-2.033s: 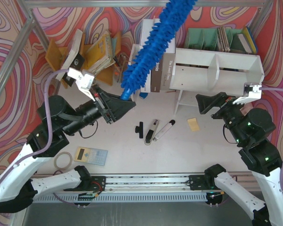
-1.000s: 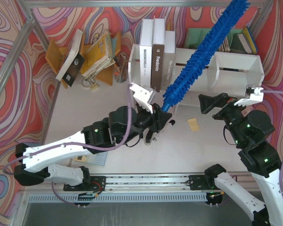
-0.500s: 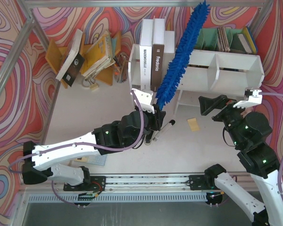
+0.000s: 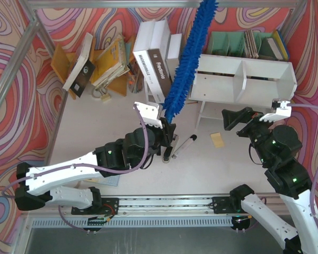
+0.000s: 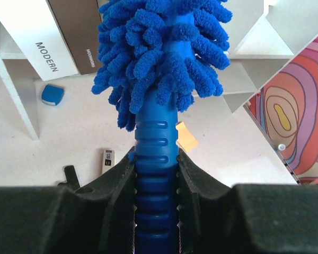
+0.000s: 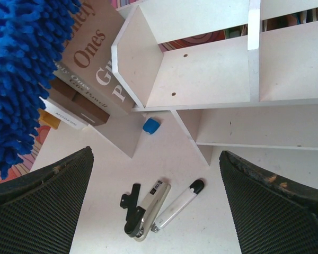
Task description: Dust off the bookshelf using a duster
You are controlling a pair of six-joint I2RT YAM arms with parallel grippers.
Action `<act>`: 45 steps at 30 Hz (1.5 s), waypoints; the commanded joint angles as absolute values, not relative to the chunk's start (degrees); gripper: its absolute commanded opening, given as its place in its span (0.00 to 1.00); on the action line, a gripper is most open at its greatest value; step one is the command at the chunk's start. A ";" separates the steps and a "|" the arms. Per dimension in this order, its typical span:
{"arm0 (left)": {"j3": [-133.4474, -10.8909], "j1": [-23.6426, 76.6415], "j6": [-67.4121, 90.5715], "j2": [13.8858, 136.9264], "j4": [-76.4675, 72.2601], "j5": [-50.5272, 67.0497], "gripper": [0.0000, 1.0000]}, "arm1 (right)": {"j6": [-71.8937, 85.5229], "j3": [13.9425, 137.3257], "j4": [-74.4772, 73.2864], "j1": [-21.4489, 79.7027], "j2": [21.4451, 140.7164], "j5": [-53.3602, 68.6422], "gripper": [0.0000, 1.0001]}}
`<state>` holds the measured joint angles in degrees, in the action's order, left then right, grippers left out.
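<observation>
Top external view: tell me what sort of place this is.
Probably a staged robot test cell, not a real home: swirly printed backdrop panels on a metal frame, a robot mounting rail, and props like the bookshelf and duster.

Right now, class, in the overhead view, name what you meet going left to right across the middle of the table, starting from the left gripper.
left gripper, shut on the duster → white pen → yellow note → right gripper, open
</observation>
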<state>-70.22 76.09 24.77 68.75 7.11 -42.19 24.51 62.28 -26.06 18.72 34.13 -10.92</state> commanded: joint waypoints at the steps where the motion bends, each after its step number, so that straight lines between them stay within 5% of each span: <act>1: -68.97 76.12 23.18 66.23 3.18 -45.36 0.00 | 25.05 62.03 -25.25 18.53 33.59 -11.61 0.90; 12: -74.70 76.14 21.62 70.51 4.94 -41.30 0.00 | 25.13 64.80 -25.37 18.52 35.03 -8.55 0.90; 31: -104.90 77.25 29.41 91.37 42.43 -48.71 0.00 | 22.50 67.36 -29.08 18.50 32.80 -15.29 0.90; 45: -113.37 77.42 26.66 99.47 46.27 -41.44 0.00 | 20.22 69.34 -29.89 18.51 30.83 -23.06 0.90</act>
